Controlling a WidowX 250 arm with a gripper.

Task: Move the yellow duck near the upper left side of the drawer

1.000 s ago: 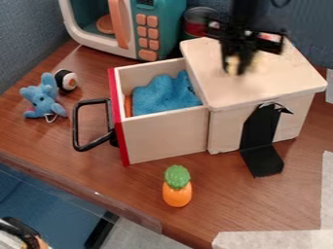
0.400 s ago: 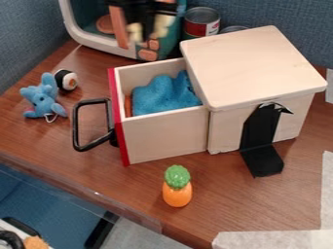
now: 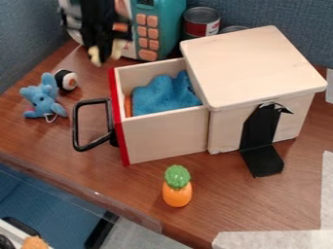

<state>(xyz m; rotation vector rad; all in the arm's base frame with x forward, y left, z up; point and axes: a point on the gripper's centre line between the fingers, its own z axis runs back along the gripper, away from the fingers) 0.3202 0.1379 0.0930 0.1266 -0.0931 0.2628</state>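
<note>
Pincer (image 3: pixel 108 54) sits farther left, closed on the yellow duck | 1 drawer (image 3: pixel 166 136), 1 plush (image 3: pixel 43 100), 1 sushi (image 3: pixel 66 80), 1 pineapple (image 3: pixel 177 190) | drawer faces left

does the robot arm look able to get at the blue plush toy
Probably yes: the blue plush toy sits uncovered on the table, though the black-and-white toy close beside might crowd the end effector.

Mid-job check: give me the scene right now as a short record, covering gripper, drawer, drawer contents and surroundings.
Gripper: upper left of the view, beyond the drawer's far left corner, fingers closed on the yellow duck
Drawer: pulled out toward the view's left
Drawer contents: crumpled blue cloth, something orange by the front panel
Handle: black loop on the red front
Left of drawer: blue plush toy, sushi-like toy
Near side: orange toy with green top
Behind: toy microwave, can
</note>
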